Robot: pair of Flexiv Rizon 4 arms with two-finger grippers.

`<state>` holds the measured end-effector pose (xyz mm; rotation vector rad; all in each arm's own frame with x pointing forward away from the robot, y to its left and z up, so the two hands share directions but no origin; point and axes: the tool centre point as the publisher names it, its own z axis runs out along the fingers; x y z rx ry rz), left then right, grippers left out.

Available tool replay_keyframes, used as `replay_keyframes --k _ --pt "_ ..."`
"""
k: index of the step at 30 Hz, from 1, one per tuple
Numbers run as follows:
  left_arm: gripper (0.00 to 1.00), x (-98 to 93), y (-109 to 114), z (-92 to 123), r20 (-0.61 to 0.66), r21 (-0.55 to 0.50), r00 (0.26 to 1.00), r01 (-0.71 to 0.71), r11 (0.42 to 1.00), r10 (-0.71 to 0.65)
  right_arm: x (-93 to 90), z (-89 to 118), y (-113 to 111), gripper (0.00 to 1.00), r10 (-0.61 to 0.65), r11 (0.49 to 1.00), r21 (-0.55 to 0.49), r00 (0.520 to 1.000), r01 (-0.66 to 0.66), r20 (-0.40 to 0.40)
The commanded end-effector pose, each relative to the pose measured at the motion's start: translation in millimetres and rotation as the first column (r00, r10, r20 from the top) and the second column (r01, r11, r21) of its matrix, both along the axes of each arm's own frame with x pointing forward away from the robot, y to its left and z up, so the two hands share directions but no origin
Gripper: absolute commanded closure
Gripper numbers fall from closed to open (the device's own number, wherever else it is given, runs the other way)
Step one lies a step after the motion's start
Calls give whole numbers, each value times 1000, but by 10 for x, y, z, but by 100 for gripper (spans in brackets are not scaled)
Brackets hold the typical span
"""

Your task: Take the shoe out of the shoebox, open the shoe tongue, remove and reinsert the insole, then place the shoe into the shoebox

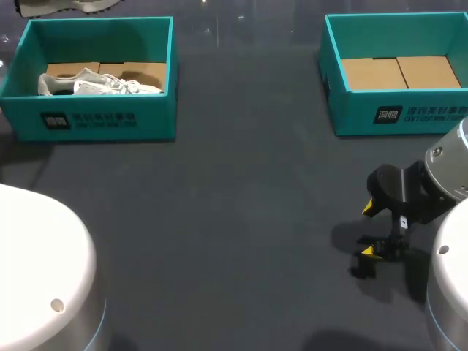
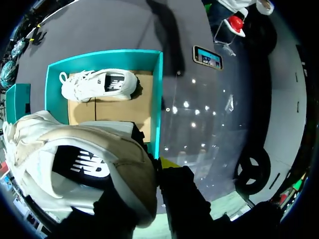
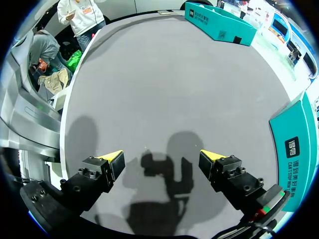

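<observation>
Shoe [image 2: 124, 164] hangs above left box [image 2: 157, 99], left gripper [image 2: 147, 168] clamped on it; second shoe [image 2: 99, 84] stands upright inside that box. Right gripper [image 3: 162, 159] over table [image 3: 164, 84], fingers apart

White shoe [image 1: 102, 84] in left shoebox [image 1: 88, 121], second shoebox [image 1: 398, 117] at right, right tool [image 1: 369, 229] spread wide

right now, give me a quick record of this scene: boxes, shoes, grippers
left teal cardboard shoebox: holds one white lace-up sneaker
right teal cardboard shoebox: no shoe, bare brown floor
second white and beige sneaker: close by left gripper, grip hidden
right gripper: open, empty, over dark grey table
</observation>
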<state>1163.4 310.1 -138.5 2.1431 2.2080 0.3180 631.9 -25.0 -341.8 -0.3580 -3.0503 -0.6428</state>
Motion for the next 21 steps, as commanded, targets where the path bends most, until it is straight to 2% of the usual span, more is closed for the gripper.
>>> replay_keyframes --k 1,3,13,16,21 --pt "100 51 67 -3 -1 16 991 134 991 -134 -20 7 -3 0 -1 1000 -1 1000 1 2" --pt "100 67 118 25 -1 14 979 205 979 -205 -20 7 -3 0 -1 1000 -1 1000 1 2" --pt "100 67 118 25 -1 14 979 205 979 -205 -20 7 -3 0 -1 1000 -1 1000 1 2" --pt "100 145 84 -110 -15 47 985 171 984 -171 -20 7 -3 0 -1 1000 -1 1000 1 2" --pt "100 145 -18 -358 -41 86 990 138 987 -135 -20 7 -3 0 -1 1000 -1 1000 1 2"
